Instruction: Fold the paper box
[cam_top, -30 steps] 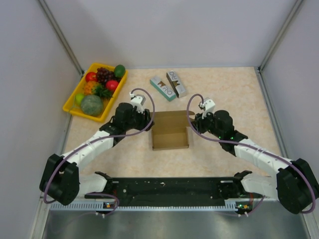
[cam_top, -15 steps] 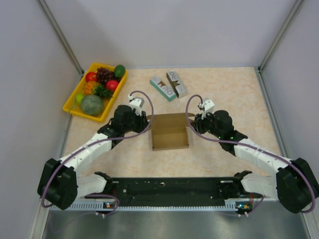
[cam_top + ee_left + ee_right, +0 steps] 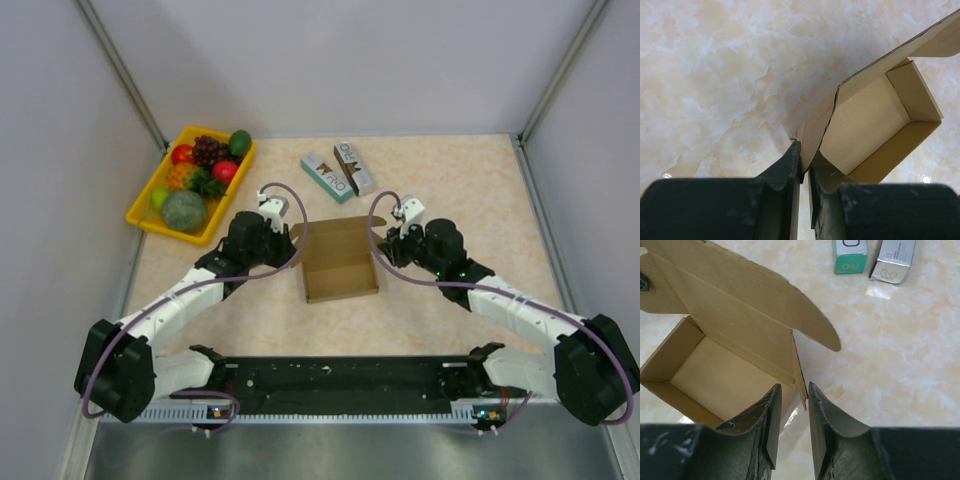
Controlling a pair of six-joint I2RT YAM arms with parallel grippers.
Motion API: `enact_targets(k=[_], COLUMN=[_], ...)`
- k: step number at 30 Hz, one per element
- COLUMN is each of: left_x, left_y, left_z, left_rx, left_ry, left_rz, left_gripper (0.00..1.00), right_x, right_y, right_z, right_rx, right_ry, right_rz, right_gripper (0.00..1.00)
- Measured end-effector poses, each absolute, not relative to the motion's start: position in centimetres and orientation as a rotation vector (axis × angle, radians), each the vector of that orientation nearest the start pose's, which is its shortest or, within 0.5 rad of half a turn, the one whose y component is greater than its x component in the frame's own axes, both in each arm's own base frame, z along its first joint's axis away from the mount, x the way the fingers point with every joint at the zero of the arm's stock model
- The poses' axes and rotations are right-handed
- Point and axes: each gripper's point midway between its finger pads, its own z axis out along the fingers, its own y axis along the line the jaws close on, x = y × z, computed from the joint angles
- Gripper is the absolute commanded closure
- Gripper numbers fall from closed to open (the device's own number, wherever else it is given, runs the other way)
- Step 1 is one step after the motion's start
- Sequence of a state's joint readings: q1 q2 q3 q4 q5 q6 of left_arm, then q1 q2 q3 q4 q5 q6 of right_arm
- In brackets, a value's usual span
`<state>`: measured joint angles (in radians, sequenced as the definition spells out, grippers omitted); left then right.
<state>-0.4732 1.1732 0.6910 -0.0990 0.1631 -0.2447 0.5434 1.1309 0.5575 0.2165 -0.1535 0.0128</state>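
Jaws of left gripper (image 3: 804,151) tight on paper box (image 3: 866,120) edge

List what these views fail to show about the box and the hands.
- Top view: fingertips of left hand and right hand, hidden under their own wrists.
- Left wrist view: paper box lid, cut off by the right edge.
- Right wrist view: teal box and silver box, cut off by the top edge.

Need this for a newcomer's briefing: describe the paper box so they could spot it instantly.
Start at the marbled table; at its middle sits the paper box. It is plain brown cardboard, an open shallow carton with its lid flap raised, unlike the two small printed boxes behind it and the yellow fruit tray at the far left.
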Motion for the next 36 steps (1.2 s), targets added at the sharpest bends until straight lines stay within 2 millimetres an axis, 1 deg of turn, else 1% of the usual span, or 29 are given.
enact_targets(k=[4,5,6,13,16,17,27,30,33,34,36], left_x=[29.0,29.0,29.0,29.1,29.1,29.1,29.2,29.3,29.2,29.2,29.2], left_y=[-19.2,-19.3,-19.2,-19.1,-19.1,-19.1,-18.7,-18.7,-18.6,-18.6,-18.5], left_z=[12.8,12.8,12.8,12.7,12.7,12.7,12.5,12.5,12.6,12.7,12.7], left_rx=[0.341,0.341,0.341,0.341,0.345,0.347,0.378,0.403,0.435,0.443,0.462], left_ry=[2.177,2.178,2.178,2.178,2.177,2.177,2.171,2.166,2.162,2.161,2.163], left_rz=[-0.590,-0.590,-0.590,-0.579,-0.577,-0.575,-0.538,-0.525,-0.510,-0.503,-0.490], left_gripper=[0.91,0.92,0.93,1.00,1.00,1.00,1.00,1.00,1.00,1.00,1.00], right_x=[29.3,29.3,29.3,30.0,30.5,30.7,32.5,32.8,33.4,33.6,33.9], right_y=[21.7,21.7,21.8,21.6,21.8,21.8,22.5,22.2,21.3,20.9,20.4], right_z=[14.1,14.0,13.8,13.6,13.6,13.7,14.0,13.8,13.9,14.1,14.3], right_rx=[-0.655,-0.666,-0.675,-0.701,-0.707,-0.708,-0.722,-0.725,-0.713,-0.709,-0.709], right_ry=[1.857,1.856,1.856,1.860,1.863,1.863,1.851,1.858,1.862,1.861,1.862], right_rz=[0.516,0.511,0.505,0.441,0.429,0.425,0.401,0.414,0.443,0.454,0.489], right_gripper=[0.71,0.68,0.66,0.64,0.62,0.59,0.54,0.51,0.49,0.48,0.52])
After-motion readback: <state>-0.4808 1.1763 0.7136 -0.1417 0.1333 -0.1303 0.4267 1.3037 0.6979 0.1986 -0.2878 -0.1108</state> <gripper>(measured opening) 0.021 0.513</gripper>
